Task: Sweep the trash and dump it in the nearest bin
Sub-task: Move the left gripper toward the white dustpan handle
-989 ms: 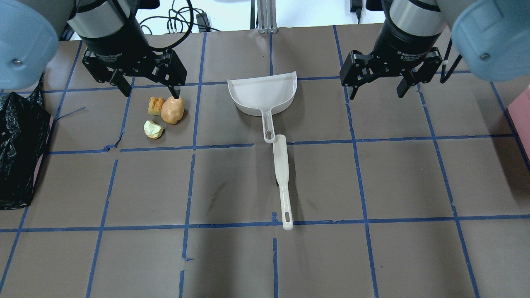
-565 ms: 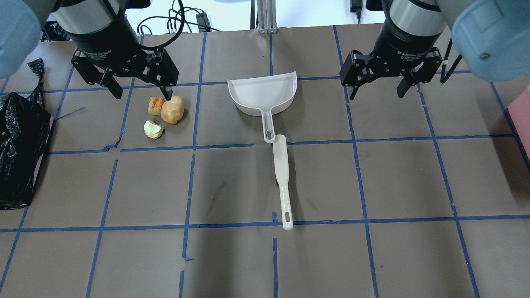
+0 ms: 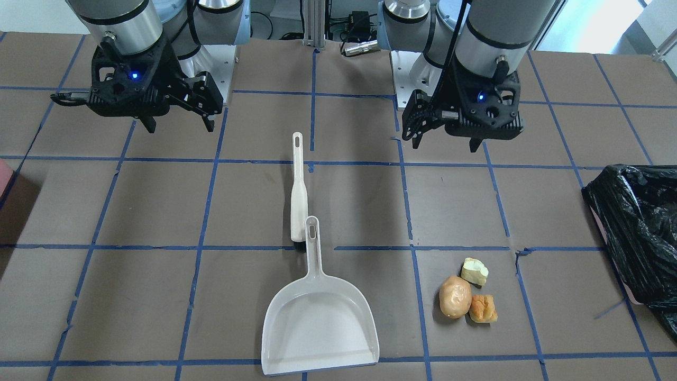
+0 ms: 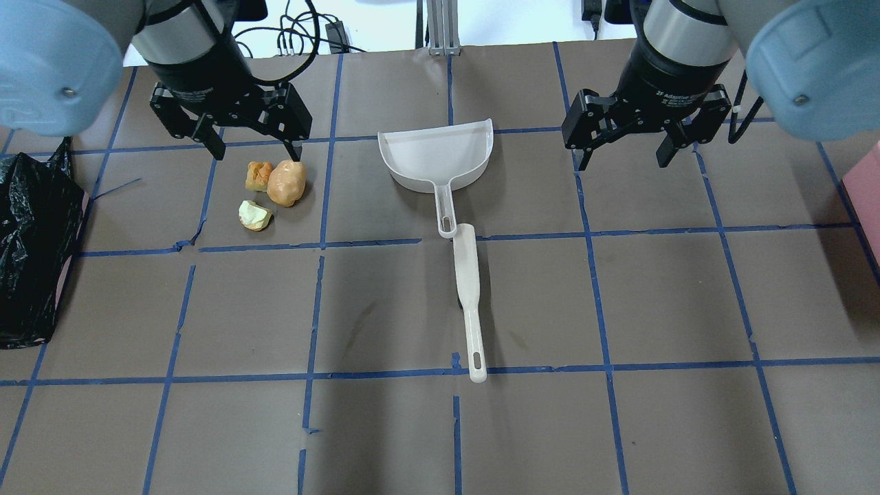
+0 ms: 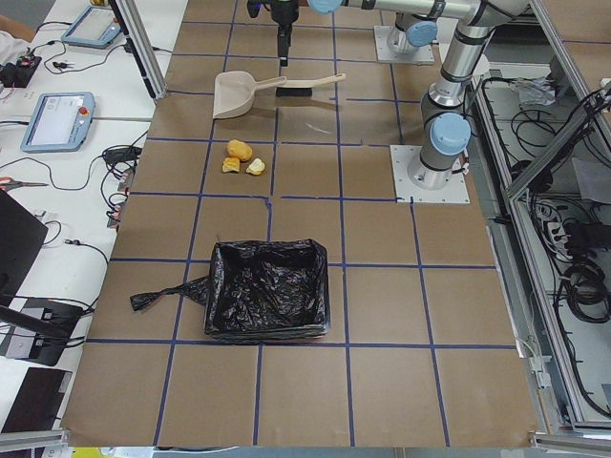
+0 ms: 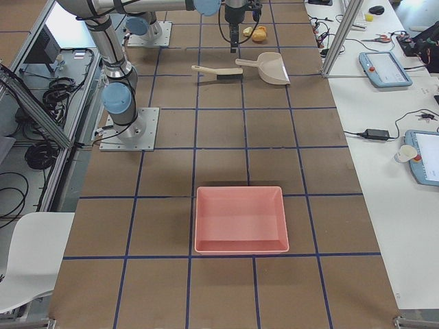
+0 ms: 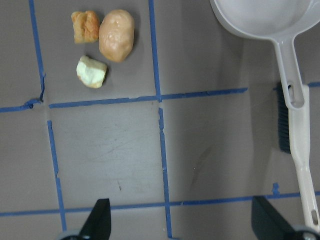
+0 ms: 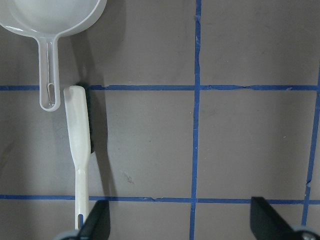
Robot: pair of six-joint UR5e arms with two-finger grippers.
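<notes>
The trash lies in a cluster left of centre: a tan potato-like lump, an orange-brown bread piece and a pale yellow-green chunk. All three show in the left wrist view, the lump at the top. My left gripper is open and empty, raised above the table by the trash. My right gripper is open and empty, raised to the right of the white dustpan. The black-bag-lined bin stands at the table's far left.
A white hand brush lies bristle-end-first in front of the dustpan's handle, almost touching it. A pink tray sits at the table's right end, its edge just in the overhead view. Blue tape lines grid the brown table.
My left gripper swung left and then back right, and is now about where it was a second ago. The right gripper, the trash, dustpan and brush have not moved.
</notes>
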